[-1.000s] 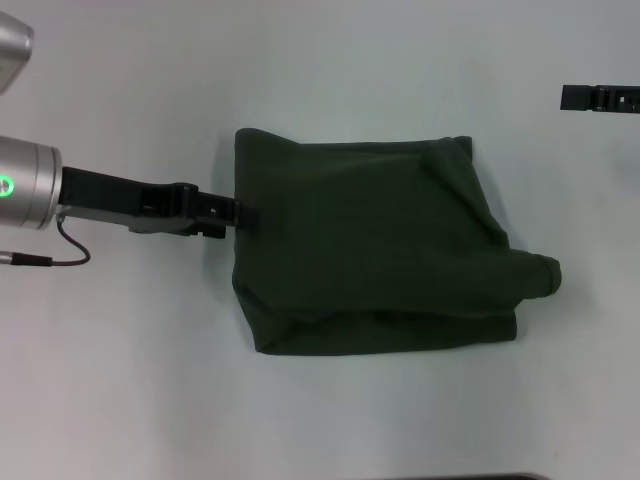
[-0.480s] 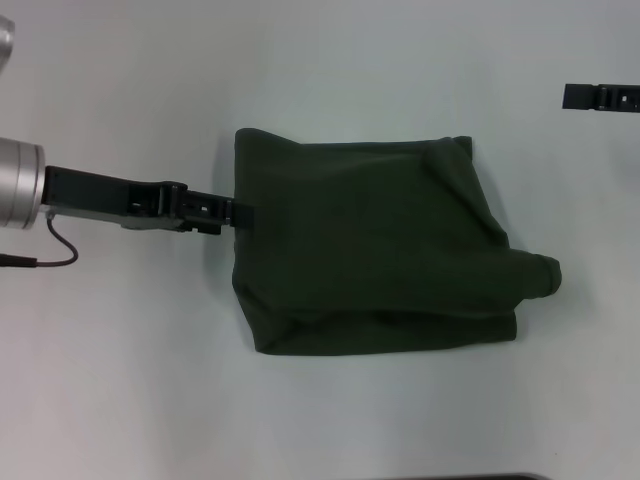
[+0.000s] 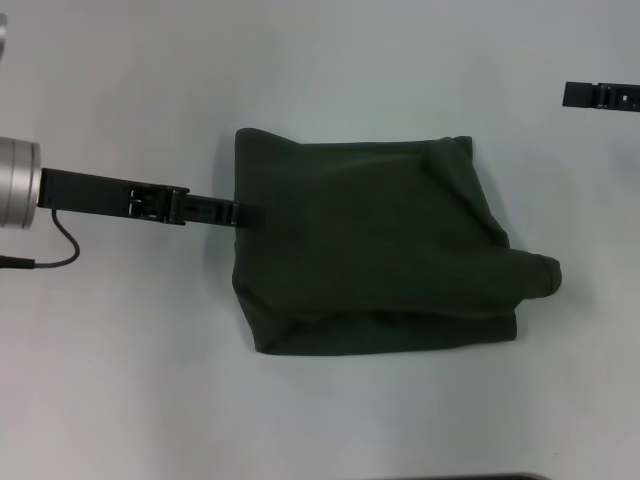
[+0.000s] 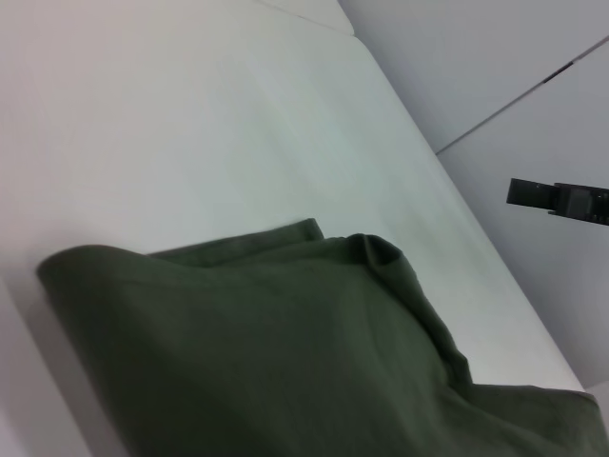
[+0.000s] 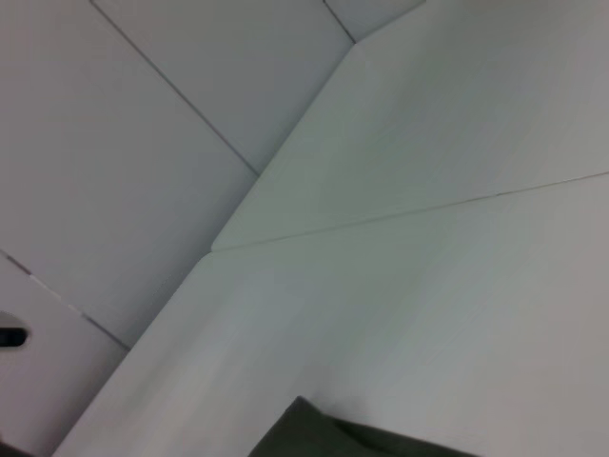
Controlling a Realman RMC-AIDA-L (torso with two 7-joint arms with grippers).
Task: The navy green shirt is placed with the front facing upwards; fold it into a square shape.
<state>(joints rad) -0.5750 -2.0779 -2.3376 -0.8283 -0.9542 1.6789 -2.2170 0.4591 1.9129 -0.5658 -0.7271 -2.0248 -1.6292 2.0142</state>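
The navy green shirt (image 3: pixel 370 250) lies folded into a rough rectangle on the white table (image 3: pixel 330 60), plain green side up. A bunched sleeve (image 3: pixel 535 277) sticks out at its right. My left gripper (image 3: pixel 250 215) reaches in from the left, slanting down toward the table, and its tip rests at the middle of the shirt's left edge. The left wrist view shows the shirt (image 4: pixel 285 362) close up, with a raised fold. My right gripper (image 3: pixel 600 96) hangs far off at the upper right, away from the cloth; the left wrist view also shows that right gripper (image 4: pixel 561 198). A corner of the shirt (image 5: pixel 324 433) shows in the right wrist view.
A black cable (image 3: pixel 60 250) loops below the left arm's silver wrist (image 3: pixel 15 185). Bare white table surrounds the shirt on all sides. A dark edge (image 3: pixel 500 477) shows at the bottom of the head view.
The left arm's silver wrist has drawn back to the left and the gripper has turned about its axis, now looking thinner. Its tip stays at the shirt's left edge. The shirt and right gripper have not moved.
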